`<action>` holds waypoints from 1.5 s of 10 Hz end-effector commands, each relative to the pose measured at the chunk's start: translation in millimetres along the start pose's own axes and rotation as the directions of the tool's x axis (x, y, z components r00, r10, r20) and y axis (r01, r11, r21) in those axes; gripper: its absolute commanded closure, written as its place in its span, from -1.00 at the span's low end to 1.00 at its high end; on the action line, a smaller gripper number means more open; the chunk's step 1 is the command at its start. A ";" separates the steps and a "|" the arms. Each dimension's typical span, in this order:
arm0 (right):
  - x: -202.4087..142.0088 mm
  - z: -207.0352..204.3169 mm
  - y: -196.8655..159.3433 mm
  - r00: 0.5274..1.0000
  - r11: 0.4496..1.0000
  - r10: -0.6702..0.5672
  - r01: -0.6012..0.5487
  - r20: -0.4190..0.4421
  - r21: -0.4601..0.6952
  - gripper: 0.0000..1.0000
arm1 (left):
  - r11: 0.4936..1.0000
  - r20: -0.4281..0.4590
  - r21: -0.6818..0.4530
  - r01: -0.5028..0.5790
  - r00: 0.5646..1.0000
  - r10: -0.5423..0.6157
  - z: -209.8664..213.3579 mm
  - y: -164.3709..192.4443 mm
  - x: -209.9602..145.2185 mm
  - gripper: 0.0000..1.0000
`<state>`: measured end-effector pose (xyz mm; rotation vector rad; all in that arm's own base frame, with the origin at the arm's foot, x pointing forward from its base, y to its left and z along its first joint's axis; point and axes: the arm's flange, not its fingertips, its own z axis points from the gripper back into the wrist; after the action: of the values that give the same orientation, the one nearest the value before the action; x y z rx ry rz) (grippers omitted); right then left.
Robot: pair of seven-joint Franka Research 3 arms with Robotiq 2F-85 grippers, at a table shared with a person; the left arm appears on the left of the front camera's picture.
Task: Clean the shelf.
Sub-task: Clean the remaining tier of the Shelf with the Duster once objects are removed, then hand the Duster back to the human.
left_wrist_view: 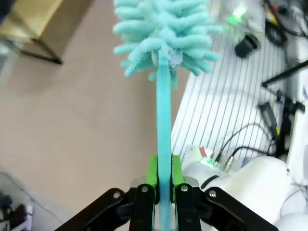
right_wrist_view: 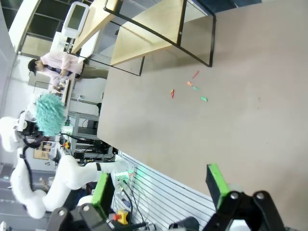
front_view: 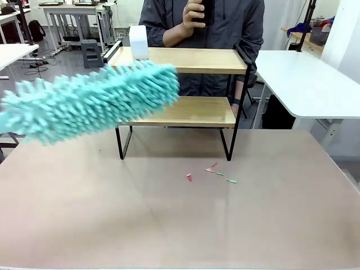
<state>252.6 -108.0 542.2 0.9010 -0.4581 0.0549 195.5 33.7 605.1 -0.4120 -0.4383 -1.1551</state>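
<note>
The shelf (front_view: pixel 185 59) stands at the table's far middle, two light wooden boards in a black frame; the right wrist view shows the shelf (right_wrist_view: pixel 144 38) at the top. A fluffy turquoise duster (front_view: pixel 90 101) stretches from the left edge across the front of the shelf's left side, blurred. In the left wrist view my left gripper (left_wrist_view: pixel 164 175) is shut on the duster's turquoise handle (left_wrist_view: pixel 164 130), with the duster head (left_wrist_view: pixel 166 33) above. My right gripper (right_wrist_view: pixel 159 185) hangs open over the table with nothing between its fingers.
A white box (front_view: pixel 138 41) sits on the shelf's top board at the left. Several small red and green scraps (front_view: pixel 211 171) lie on the tan table (front_view: pixel 180 225) in front of the shelf. A person (front_view: pixel 208 22) stands behind the shelf holding a dark object.
</note>
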 end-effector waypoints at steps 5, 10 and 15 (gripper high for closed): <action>2.6 -0.2 0.9 1.000 0.999 0.023 -0.023 0.014 0.024 -1.00 | 0.652 0.439 -0.137 -0.745 0.545 0.715 15.8 54.5 -101.4 0.74; 2.6 -0.2 0.9 1.000 0.999 0.023 -0.023 0.014 0.024 -1.00 | 0.658 0.363 -0.125 -0.743 0.583 0.727 12.9 56.4 -125.1 0.74; 2.6 -0.2 0.9 1.000 0.999 0.023 -0.023 0.014 0.024 -1.00 | 0.658 0.363 -0.125 -0.743 0.583 0.727 12.9 56.4 -125.1 0.74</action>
<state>252.5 -107.7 542.4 0.9020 -0.4587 0.0554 202.4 157.4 547.7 -0.7203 -0.5472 -0.2095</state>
